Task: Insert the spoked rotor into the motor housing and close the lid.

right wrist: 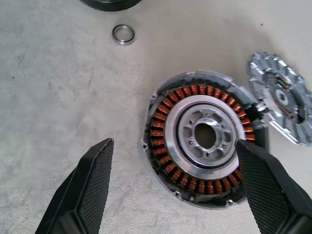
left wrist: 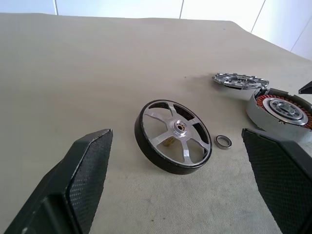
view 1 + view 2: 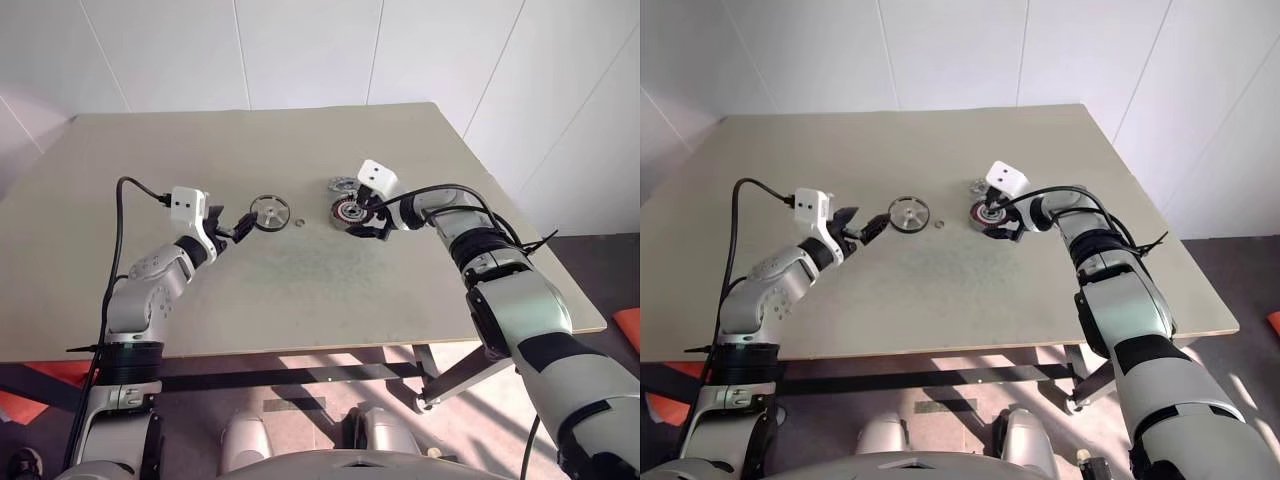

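Lying flat on the beige table (image 3: 300, 300), the spoked rotor (image 3: 268, 212), a shiny silver wheel with a dark outer band, a central hub and thin spokes over dark gaps, sits just ahead of the left gripper (image 3: 241, 226); that gripper's two black fingers stand wide apart and hold nothing, and in the left wrist view the rotor (image 2: 173, 137) lies between the lines of the two fingers (image 2: 83, 180) but beyond their tips, not touching them; a small loose silver ring (image 3: 298, 222) lies on the table just beside the rotor, on the side toward the motor housing (image 3: 349, 211); the housing, a short round metal can with a silver rim and a ring of reddish-copper windings around a silvery hub with a dark centre hole, rests well apart from the rotor, toward the robot's right; the right gripper (image 3: 366, 222) hangs over it, angled downward, its fingers spread wide and gripping nothing; in the right wrist view the housing (image 1: 202, 139) lies between the two fingers, nearer one fingertip (image 1: 253, 161), which overlaps its rim, though contact cannot be told; the lid (image 1: 282, 103), a flat shiny silver metal disc with cut-outs and a notched rim, lies on the table right beside the housing's far side.
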Action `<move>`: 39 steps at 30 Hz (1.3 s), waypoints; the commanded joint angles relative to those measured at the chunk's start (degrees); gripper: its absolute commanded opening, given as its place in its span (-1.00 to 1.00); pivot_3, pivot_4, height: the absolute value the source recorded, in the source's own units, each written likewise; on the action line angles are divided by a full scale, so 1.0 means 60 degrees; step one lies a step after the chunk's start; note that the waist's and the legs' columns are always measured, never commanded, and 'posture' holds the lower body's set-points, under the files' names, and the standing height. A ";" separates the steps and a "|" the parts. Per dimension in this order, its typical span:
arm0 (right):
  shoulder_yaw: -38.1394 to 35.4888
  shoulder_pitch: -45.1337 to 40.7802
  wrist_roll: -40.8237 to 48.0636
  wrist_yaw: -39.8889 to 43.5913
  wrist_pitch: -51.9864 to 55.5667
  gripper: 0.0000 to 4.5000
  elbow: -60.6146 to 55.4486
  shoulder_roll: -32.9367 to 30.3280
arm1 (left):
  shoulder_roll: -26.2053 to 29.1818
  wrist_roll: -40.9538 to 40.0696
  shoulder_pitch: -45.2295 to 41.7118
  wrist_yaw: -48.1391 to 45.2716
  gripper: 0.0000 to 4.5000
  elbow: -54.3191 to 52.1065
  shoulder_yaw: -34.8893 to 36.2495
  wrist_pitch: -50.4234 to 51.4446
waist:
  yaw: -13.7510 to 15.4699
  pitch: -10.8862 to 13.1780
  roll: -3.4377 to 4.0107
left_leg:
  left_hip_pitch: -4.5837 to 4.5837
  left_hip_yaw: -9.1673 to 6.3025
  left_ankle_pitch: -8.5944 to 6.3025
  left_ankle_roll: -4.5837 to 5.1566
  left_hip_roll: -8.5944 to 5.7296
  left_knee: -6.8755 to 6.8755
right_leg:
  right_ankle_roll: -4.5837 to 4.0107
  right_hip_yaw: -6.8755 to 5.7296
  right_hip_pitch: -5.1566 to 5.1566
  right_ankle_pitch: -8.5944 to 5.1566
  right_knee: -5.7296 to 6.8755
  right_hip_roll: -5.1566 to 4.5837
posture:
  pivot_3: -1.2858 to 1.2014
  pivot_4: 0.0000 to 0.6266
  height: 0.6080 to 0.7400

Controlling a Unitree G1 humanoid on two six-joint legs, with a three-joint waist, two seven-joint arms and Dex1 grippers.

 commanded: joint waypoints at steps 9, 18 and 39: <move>0.0337 -0.0732 -0.0899 -0.0257 -0.0315 1.00 0.1033 0.0661 | -0.0313 -0.0056 0.0605 0.0422 0.99 -0.1063 0.0021 -0.0066 | -0.0022 0.0000 0.0001 | 0.0000 0.0000 -0.0001 0.0001 0.0010 0.0000 | -0.0005 -0.0003 -0.0010 -0.0002 0.0008 0.0007 | 0.03 -1.00 1.00; 0.0294 -0.0848 -0.1194 -0.0398 -0.0048 0.59 0.1207 0.0721 | -0.0428 0.0025 0.0701 0.0533 1.00 -0.1202 -0.0202 -0.0011 | -0.0010 0.0000 0.0001 | 0.0009 0.0000 0.0000 -0.0001 0.0010 0.0006 | -0.0009 -0.0002 -0.0009 -0.0004 0.0030 0.0006 | 0.03 -1.00 1.00; -0.0287 -0.0695 -0.0956 -0.0106 0.0409 -0.19 0.1018 0.0436 | -0.0345 0.0016 0.0607 0.0566 1.00 -0.1113 -0.0256 0.0015 | 0.0007 0.0000 0.0001 | 0.0018 -0.0001 0.0000 -0.0002 0.0011 0.0013 | -0.0030 -0.0004 -0.0004 -0.0018 0.0054 0.0005 | 0.03 -1.00 1.00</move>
